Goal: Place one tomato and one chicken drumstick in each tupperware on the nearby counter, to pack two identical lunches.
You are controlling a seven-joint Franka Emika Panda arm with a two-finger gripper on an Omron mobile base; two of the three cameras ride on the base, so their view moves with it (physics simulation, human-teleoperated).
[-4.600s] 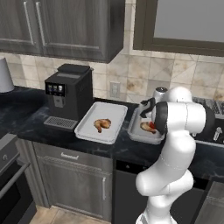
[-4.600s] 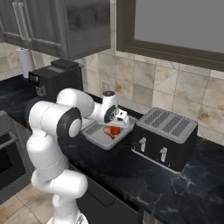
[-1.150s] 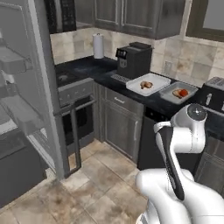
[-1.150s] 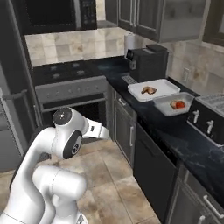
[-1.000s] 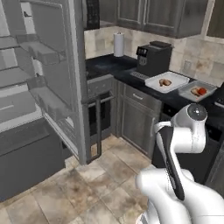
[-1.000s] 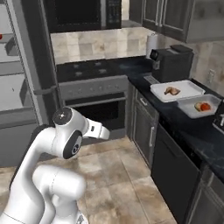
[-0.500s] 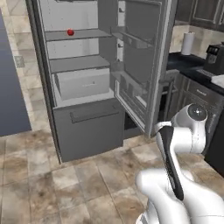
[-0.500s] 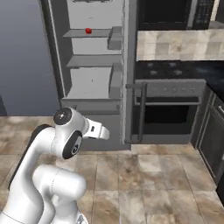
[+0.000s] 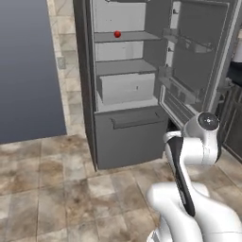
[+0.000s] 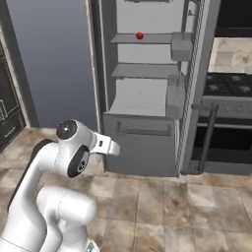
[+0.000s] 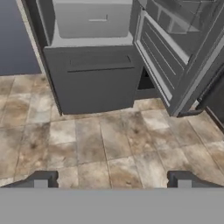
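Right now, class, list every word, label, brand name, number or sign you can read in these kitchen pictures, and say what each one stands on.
There is no readable text: no words, labels, brands, numbers or signs.
The open fridge, its door and its shelves are plain grey.
The tomato on a shelf has no sticker.
The stove shows no legible markings.
The open gripper bears none.

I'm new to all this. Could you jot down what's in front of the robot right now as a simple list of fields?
Place: tiled kitchen floor, facing a fridge
Fridge door: door swung open to the right
Tomato: one tomato on an upper shelf
Lower fridge: closed drawer
Gripper: gripper open, holding nothing, pointing at the floor
Arm: folded close to the base
Beside fridge: stove at right
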